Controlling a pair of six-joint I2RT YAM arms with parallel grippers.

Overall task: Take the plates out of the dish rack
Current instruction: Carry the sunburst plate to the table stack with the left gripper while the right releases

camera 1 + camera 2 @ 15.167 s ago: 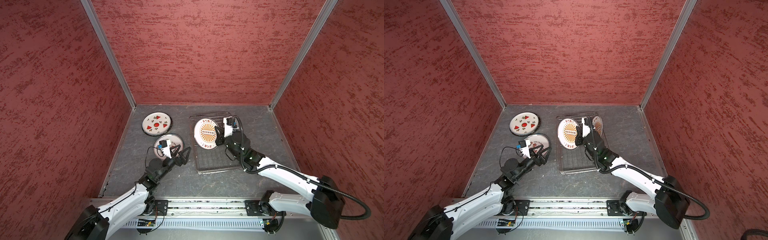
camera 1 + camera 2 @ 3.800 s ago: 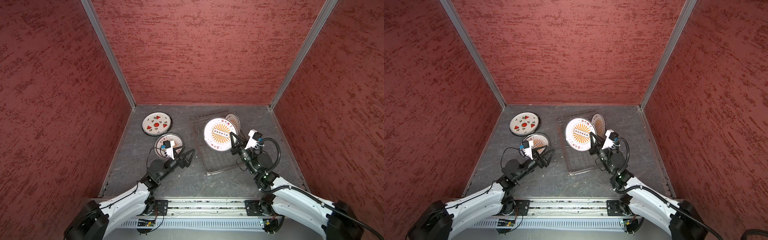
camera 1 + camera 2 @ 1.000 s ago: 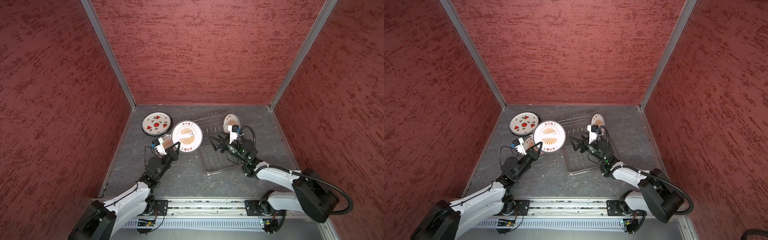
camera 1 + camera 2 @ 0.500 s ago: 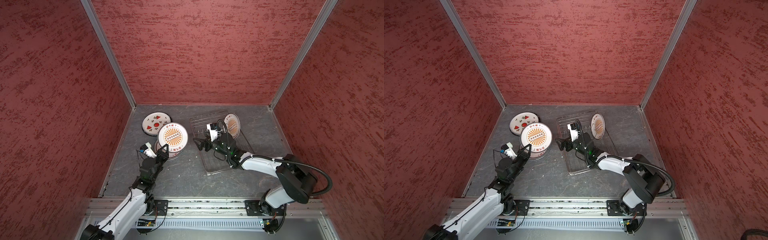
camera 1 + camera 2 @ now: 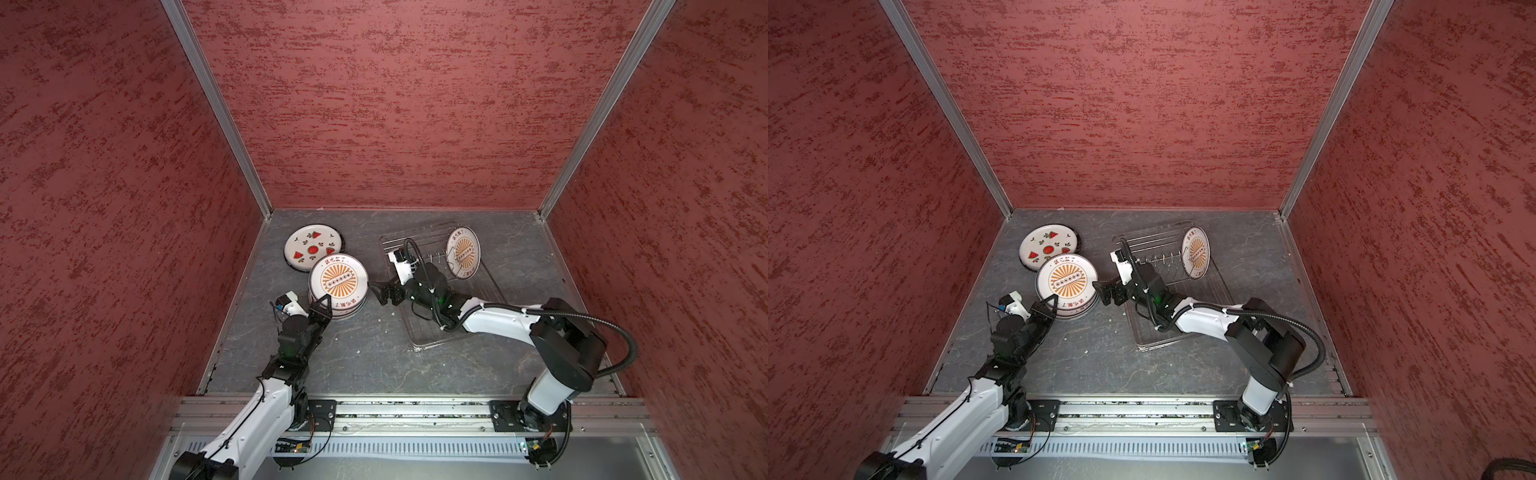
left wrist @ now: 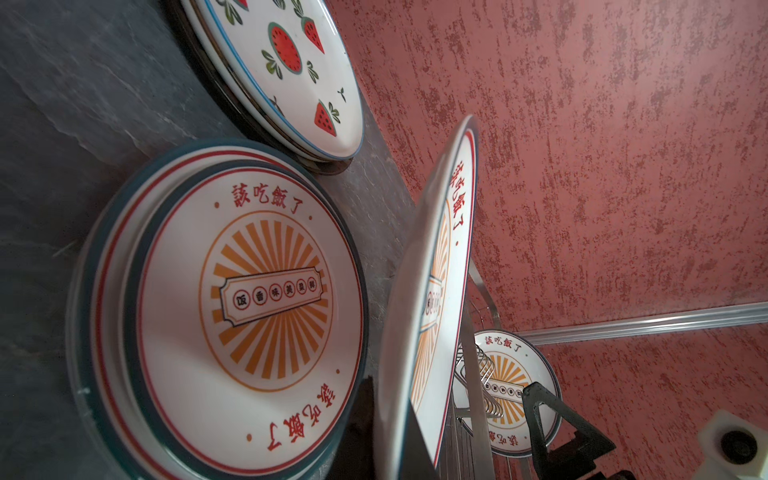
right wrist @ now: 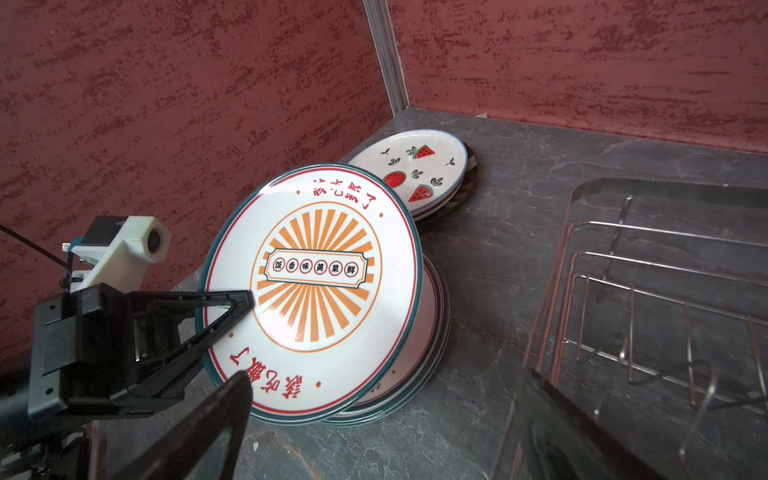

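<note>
Orange sunburst plate (image 7: 316, 286), rim clamped between left jaws, tilted

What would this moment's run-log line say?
left gripper: shut on sunburst plate, tilted over stack | right gripper: open, empty | dish rack: one upright plate

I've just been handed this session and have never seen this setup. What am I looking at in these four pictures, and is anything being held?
Two white robot arms work on a grey table inside red walls. Two pictures look down from overhead, nearly identical; the other two come from a camera on each wrist. The left fingers are shut on a sunburst plate, tilted over a stack of similar plates. The right fingers are open, holding nothing. A watermelon plate lies flat beyond the stack. One remaining plate stands in the dish rack.
</note>
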